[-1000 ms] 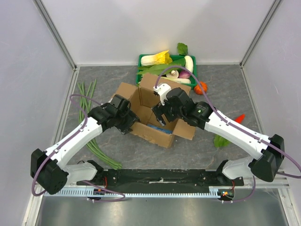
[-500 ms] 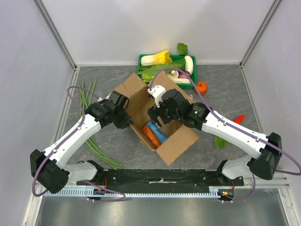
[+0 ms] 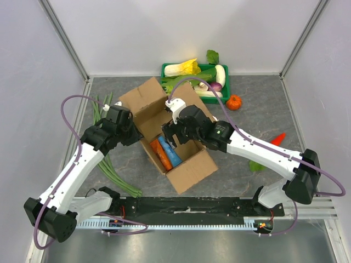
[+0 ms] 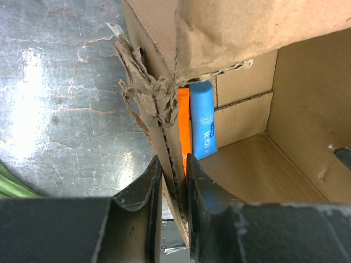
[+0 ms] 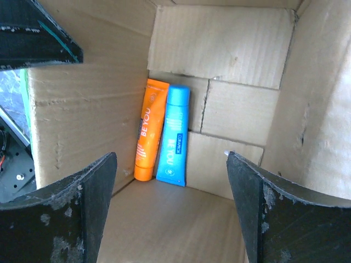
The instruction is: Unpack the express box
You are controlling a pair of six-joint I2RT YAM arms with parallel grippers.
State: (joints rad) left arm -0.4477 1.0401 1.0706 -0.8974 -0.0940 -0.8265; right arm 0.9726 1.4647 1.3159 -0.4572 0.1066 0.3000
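Observation:
The express box (image 3: 143, 98) lies open in the middle of the table, flaps spread. An orange tube (image 3: 161, 154) and a blue tube (image 3: 172, 155) lie side by side inside it. My left gripper (image 3: 136, 135) is shut on the box's torn left wall; in the left wrist view its fingers (image 4: 152, 189) pinch the cardboard edge (image 4: 164, 126), with the orange tube (image 4: 184, 131) and blue tube (image 4: 202, 118) just beyond. My right gripper (image 3: 169, 135) is open inside the box (image 5: 230, 44), empty, short of the orange tube (image 5: 149, 131) and blue tube (image 5: 174, 134).
A green tray (image 3: 224, 87) of vegetables stands behind the box. A small orange pumpkin (image 3: 234, 102) sits right of it. Long green stalks (image 3: 101, 112) lie at the left. A red chili (image 3: 278, 138) and a green leaf (image 3: 255, 164) lie at the right.
My left gripper has pulled the box leftward and turned it, so the two tubes inside came into fuller view. My right gripper has moved left with it, staying over the box's opening.

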